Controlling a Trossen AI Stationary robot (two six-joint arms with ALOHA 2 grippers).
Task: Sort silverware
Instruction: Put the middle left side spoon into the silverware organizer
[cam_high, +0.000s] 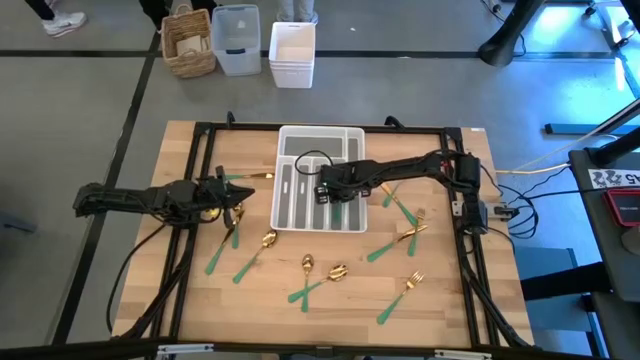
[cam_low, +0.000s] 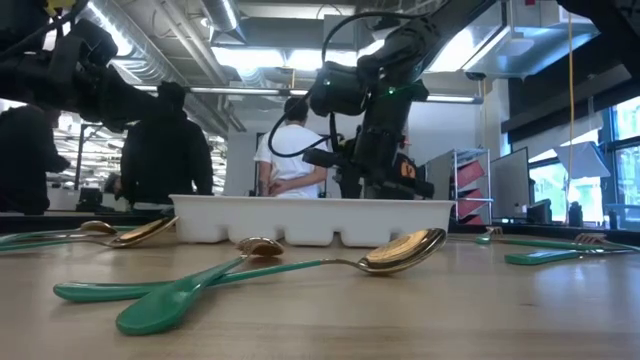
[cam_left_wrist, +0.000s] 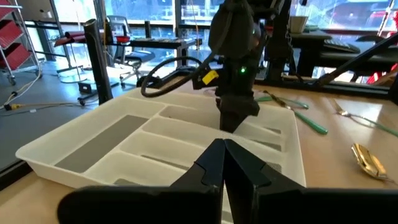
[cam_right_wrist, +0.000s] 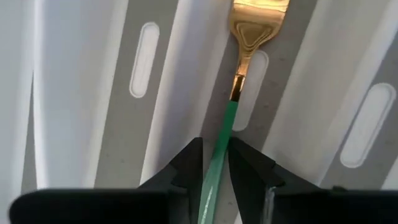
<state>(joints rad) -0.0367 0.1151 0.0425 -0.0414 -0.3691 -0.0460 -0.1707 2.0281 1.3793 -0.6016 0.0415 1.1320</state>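
The white slotted tray (cam_high: 320, 137) lies at the table's far middle. My right gripper (cam_high: 325, 190) reaches into it from the right and is part open around a piece of silverware with a green handle and a gold head (cam_right_wrist: 258, 22). My left gripper (cam_high: 238, 205) hovers left of the tray, fingers shut, and the left wrist view shows nothing between its fingers (cam_left_wrist: 224, 146). Other green-handled spoons and forks lie flat on the wood: a spoon (cam_high: 250, 177) beside the left gripper, spoons (cam_high: 308, 265) near the front, forks (cam_high: 412, 283) at the right. The slim green handle (cam_right_wrist: 225, 127) lies between my right gripper's two parted fingers, well back from the gold head. The handle runs along the fingers and out past their tips. The head points over a tray slot (cam_right_wrist: 249, 87); whether it rests on the tray, I cannot tell.
More silverware is scattered over the near half of the table (cam_high: 330, 300), with crossed handles (cam_low: 200, 290) close to the low camera. Forks (cam_high: 398, 196) lie right of the tray. Bins and a basket (cam_high: 190, 42) stand on the floor beyond the far edge. People stand in the room behind (cam_low: 295, 150).
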